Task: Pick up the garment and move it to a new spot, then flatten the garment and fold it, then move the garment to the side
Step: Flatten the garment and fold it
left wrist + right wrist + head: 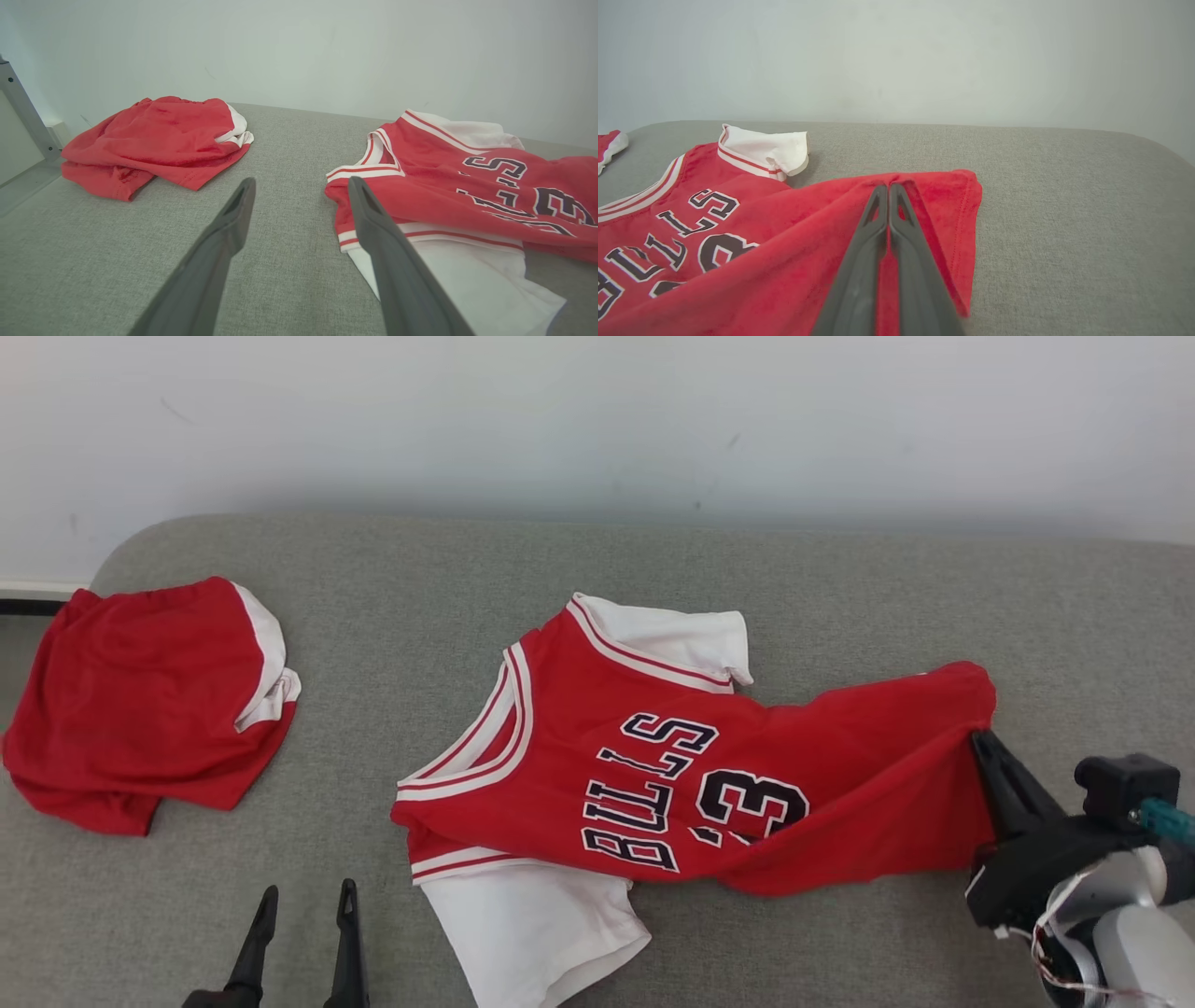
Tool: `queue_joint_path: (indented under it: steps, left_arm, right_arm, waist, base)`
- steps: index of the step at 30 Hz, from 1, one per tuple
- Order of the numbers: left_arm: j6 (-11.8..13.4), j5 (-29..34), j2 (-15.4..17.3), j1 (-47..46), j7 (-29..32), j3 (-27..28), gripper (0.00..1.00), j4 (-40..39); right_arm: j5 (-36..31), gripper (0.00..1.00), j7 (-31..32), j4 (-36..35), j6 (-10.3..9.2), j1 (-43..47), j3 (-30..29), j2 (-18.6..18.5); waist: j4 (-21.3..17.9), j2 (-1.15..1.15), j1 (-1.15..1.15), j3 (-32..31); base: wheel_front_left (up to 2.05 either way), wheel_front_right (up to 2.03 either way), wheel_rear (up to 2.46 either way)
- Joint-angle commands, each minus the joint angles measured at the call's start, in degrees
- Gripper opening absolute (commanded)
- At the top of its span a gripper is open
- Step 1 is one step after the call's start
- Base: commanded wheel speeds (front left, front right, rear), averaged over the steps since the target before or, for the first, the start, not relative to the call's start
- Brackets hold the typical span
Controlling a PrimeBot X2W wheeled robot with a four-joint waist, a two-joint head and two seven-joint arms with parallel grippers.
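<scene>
The garment (653,756) is a red jersey with white sleeves and dark lettering, lying crumpled across the middle of the grey padded surface (653,569). My right gripper (980,739) is at its right end, shut on the red hem, which rises slightly at the fingertips. In the right wrist view the closed fingers (888,187) pinch a fold of the garment (761,233) near its hem edge. My left gripper (309,889) stands open at the lower left, just left of the jersey's near white sleeve and touching nothing. The left wrist view has the open gripper (301,182) beside the garment (467,196).
A second red and white piece of clothing (140,700) lies bunched at the surface's far left corner, also seen from the left wrist (159,140). A pale wall (597,420) runs behind the surface. Bare grey surface lies right of the jersey's hem (1064,210).
</scene>
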Motion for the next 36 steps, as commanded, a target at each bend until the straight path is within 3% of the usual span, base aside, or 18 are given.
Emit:
queue_joint_path:
  steps: [1, 13, 15, 16, 20, 25, 36]
  left_arm:
    - [0.2, -0.1, -0.1, -0.8, -0.2, -0.2, 1.0, 0.0]
    - [0.1, -0.4, -0.1, -1.8, -0.2, -1.6, 1.0, 0.5]
    - [0.1, -0.3, -0.1, -1.9, -0.2, -1.8, 1.0, 0.7]
    - [0.2, -0.2, -0.1, -1.9, -0.2, -1.8, 1.0, 0.7]
    - [0.2, 0.0, -0.1, -1.5, -0.2, -1.6, 1.0, 0.9]
    - [0.3, 0.3, -0.1, -0.4, -0.2, -1.0, 1.0, 0.7]
    - [0.7, 0.6, -0.1, 2.1, -0.2, 1.3, 1.0, -0.2]
  right_arm:
    - [-0.7, 0.0, -0.8, 2.0, -0.13, -2.0, 0.3, -0.7]
    - [-2.7, 0.0, -6.7, 31.2, -0.13, -17.9, 5.1, -1.0]
    - [-2.8, 0.8, -8.4, 34.5, -0.13, -19.8, 5.9, -0.9]
    - [-2.6, 1.0, -9.2, 36.0, -0.13, -20.4, 6.4, -0.8]
    - [-1.1, 1.0, -13.4, 38.9, -0.13, -22.1, 8.3, -0.7]
    - [1.2, 1.0, -16.8, 37.8, -0.13, -22.0, 9.8, -2.0]
    - [2.4, 1.0, -17.6, 23.5, -0.13, -12.1, 6.6, -3.1]
  waist:
    - [1.0, 0.0, 0.0, 0.6]
    - [3.4, 0.0, 0.0, 1.7]
    - [3.4, 0.0, 0.0, 1.7]
    - [3.4, 0.0, 0.0, 1.7]
    - [2.6, 0.0, 0.0, 1.1]
    - [1.0, 0.0, 0.0, -0.4]
    - [-3.0, 0.0, 0.0, -2.8]
  base:
    - [0.0, 0.0, 0.0]
    - [0.0, 0.0, 0.0]
    - [0.0, 0.0, 0.0]
    - [0.0, 0.0, 0.0]
    - [0.0, 0.0, 0.0]
    - [0.0, 0.0, 0.0]
    - [0.0, 0.0, 0.0]
